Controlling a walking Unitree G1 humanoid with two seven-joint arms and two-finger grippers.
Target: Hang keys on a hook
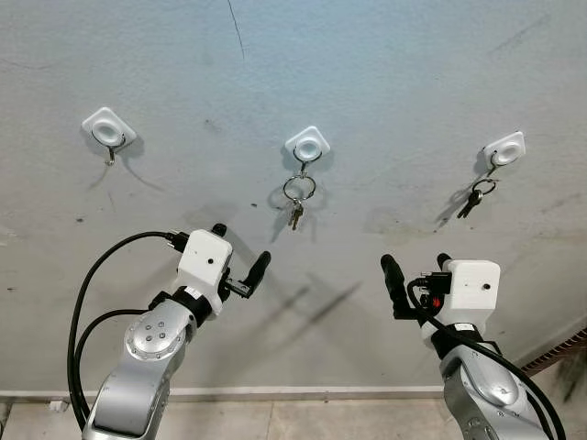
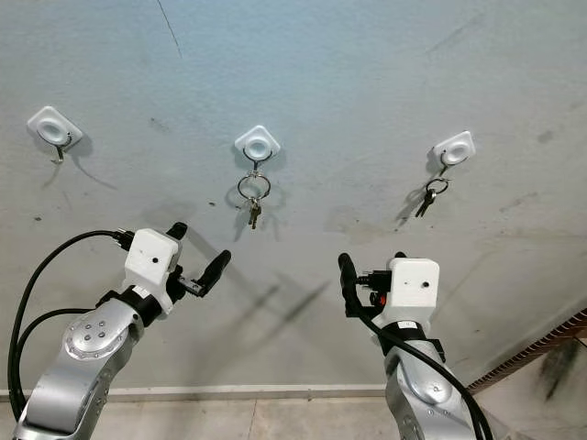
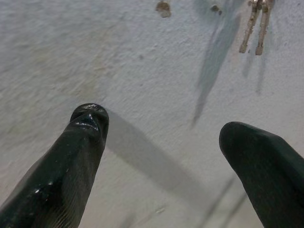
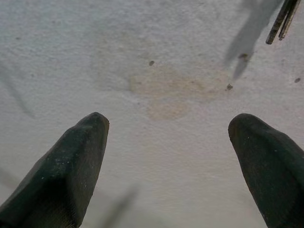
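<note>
Keys [image 1: 296, 214] were hung on the middle hook [image 1: 307, 147], centre of the frame. Below them, left gripper [image 1: 241, 259] and right gripper [image 1: 415, 267] were held up near the wall [image 1: 385, 64], fingers spread wide, nothing gripped. Another key set [image 1: 471, 200] was seen on the right hook [image 1: 505, 149]; the upper-left hook [image 1: 108, 131] was left bare.

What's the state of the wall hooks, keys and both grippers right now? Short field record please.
left hook: bare, no keys
middle hook: key ring with keys hanging
right hook: dark keys hanging
left gripper: open, holding nothing, below and left of the middle hook
right gripper: open, holding nothing, below and left of the right hook
wall: grey, scuffed
</note>
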